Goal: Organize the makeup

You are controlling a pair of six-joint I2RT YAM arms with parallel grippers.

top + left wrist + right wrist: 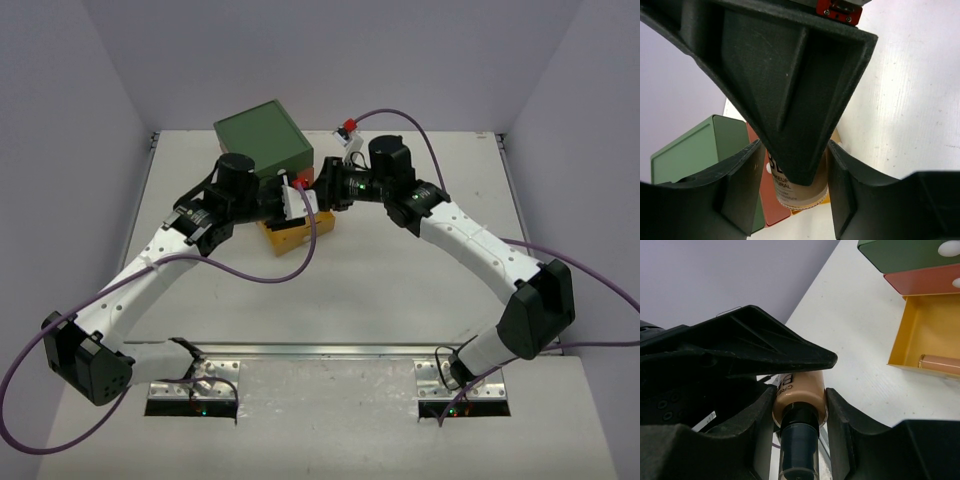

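Beige fluid fills the foundation bottle [800, 392] at the lower centre of the right wrist view, its dark cap toward the camera. The right gripper [800, 405] clamps it, fingers [840, 420] pressed against its two sides. The left gripper [796, 172] is narrowed on the same bottle from the other end. In its own view the printed label shows low in the middle, closely flanked by both fingers.

Two grips on one item reads as a handover above the table [400, 290], probably so one arm can carry it to a drawer. In the overhead view they meet at the centre, just in front of the drawer box [262, 135].

At the right of the right wrist view the yellow drawer [935, 330] stands pulled out, with a rose-tan tube [940, 364] lying inside. The green drawer [910, 250] and orange drawer [925, 280] above it are closed.

Each arm's finger blocks much of the other's camera — and both wrists crowd the open drawer, so whichever lets go needs room to back away.
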